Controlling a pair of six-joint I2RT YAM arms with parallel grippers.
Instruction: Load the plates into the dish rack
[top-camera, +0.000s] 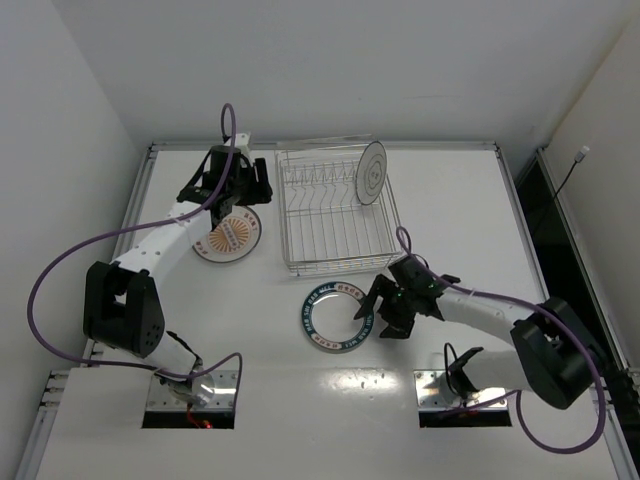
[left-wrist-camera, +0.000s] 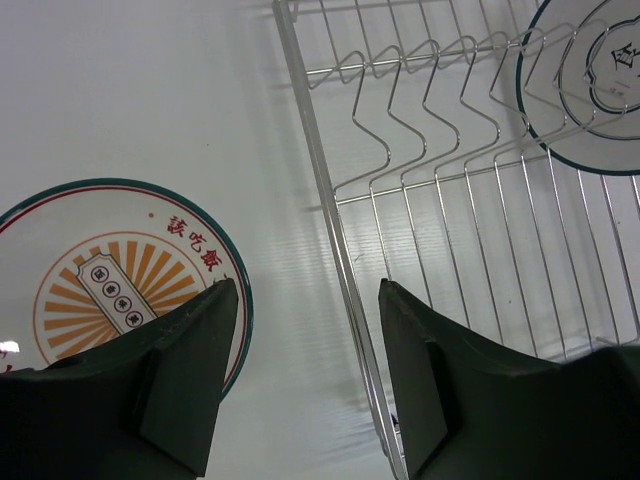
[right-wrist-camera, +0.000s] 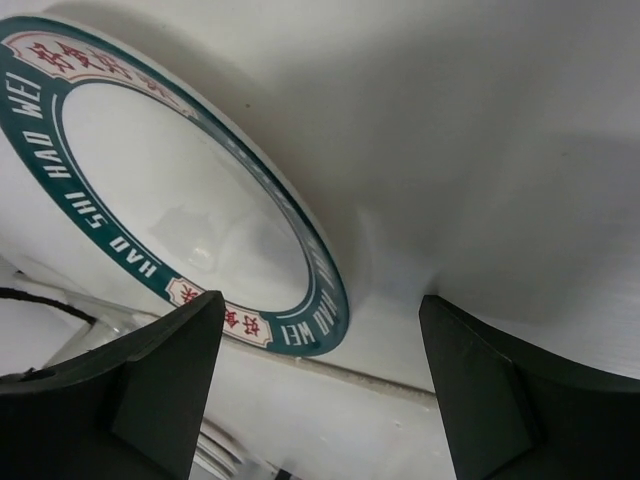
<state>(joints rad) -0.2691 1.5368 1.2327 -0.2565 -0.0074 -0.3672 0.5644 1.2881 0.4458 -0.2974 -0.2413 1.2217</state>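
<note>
Right gripper (right-wrist-camera: 320, 300), wide open, reaches for the teal plate (right-wrist-camera: 180, 190) at upper left; next it must pinch the rim.

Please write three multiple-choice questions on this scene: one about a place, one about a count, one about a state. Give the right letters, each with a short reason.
1. Where is the teal-rimmed plate?
A) in the dish rack
B) flat on the table, on the near side of the dish rack
C) left of the rack

2. How many plates stand in the dish rack?
A) none
B) one
C) three

3. How is the left gripper?
A) open, holding nothing
B) shut on a plate
C) shut on a wire

Answers:
1 B: it lies by the right gripper.
2 B: only the white plate stands there.
3 A: its jaws stand apart above the sunburst plate.
</note>
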